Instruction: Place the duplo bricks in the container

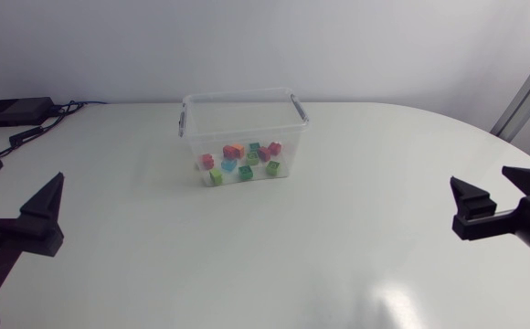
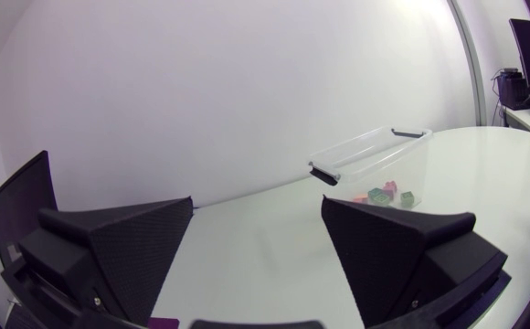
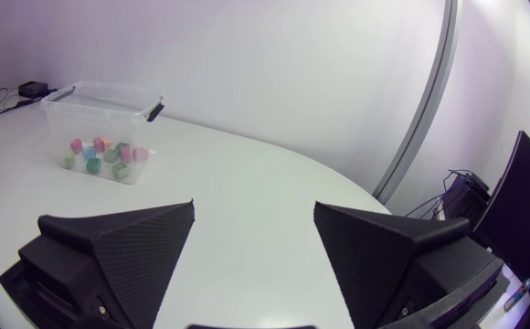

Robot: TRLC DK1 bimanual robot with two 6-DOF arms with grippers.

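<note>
The bricks (image 1: 239, 158) lie inside the container (image 1: 192, 137), upper middle of the head view. The left hand (image 2: 258, 206) and right hand (image 3: 254, 203) are released and empty (at the lower corners). The likeliest risk is a careless sweep shoving the container across the counter (image 1: 338, 238).

Clear rectangular plastic container (image 1: 243, 126): upright, no lid on it, 1 dark clip handle at each of its 2 short ends. Stands on white table (image 1: 338, 228), far middle, long side facing front edge.

Small pastel plastic duplo bricks (image 1: 245, 172): about 10, all inside container, loose on its floor in single layer, none stacked. Colours: pink, orange, green, blue, teal. Pink and orange ones toward back, green ones near front wall.
</note>
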